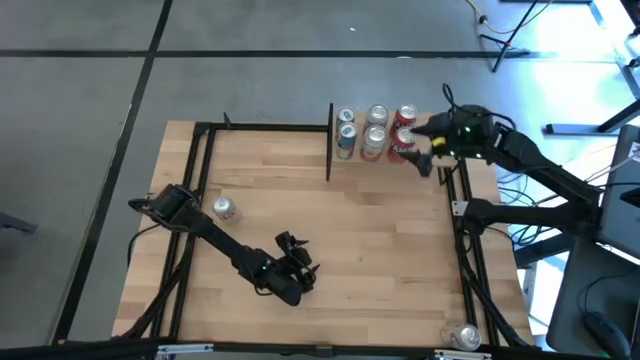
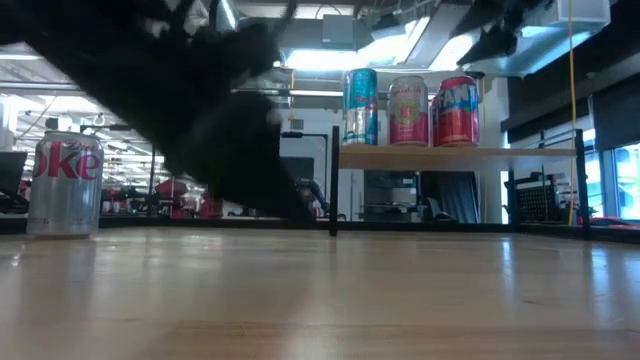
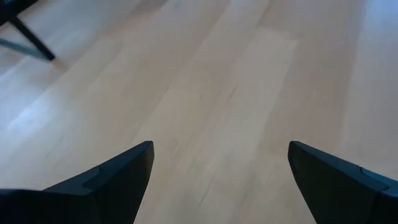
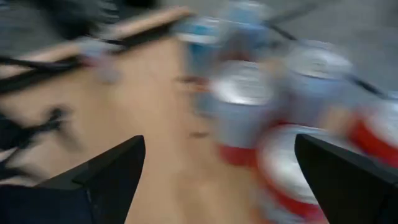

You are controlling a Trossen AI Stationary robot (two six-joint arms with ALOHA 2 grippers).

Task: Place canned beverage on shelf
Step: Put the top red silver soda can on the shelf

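My right gripper (image 1: 424, 150) hangs beside the small light-wood shelf with black metal posts (image 1: 385, 160) at the table's far right corner, roughly two o'clock from the table's middle in the high view. Its two dark fingers (image 4: 106, 177) stand spread wide with nothing between them. Six cans stand on that shelf in two rows of three. The nearest to my right gripper is the red-and-white can at the row's end (image 1: 401, 143), just beside my fingertips at about nine o'clock from them; whether I touch it I cannot tell. In the low view three of these cans show on the raised board: a blue can (image 2: 360, 106), a pink can (image 2: 407, 110) and a red one (image 2: 456, 111).

My left gripper (image 1: 297, 268) moves low over the bare light-wood tabletop (image 1: 380, 230) near the table's middle, fingers (image 3: 109, 183) parted and empty. A silver canned beverage with red lettering (image 1: 224, 208) stands upright on the table at about ten o'clock from my left gripper, well apart from it and far from the shelf.
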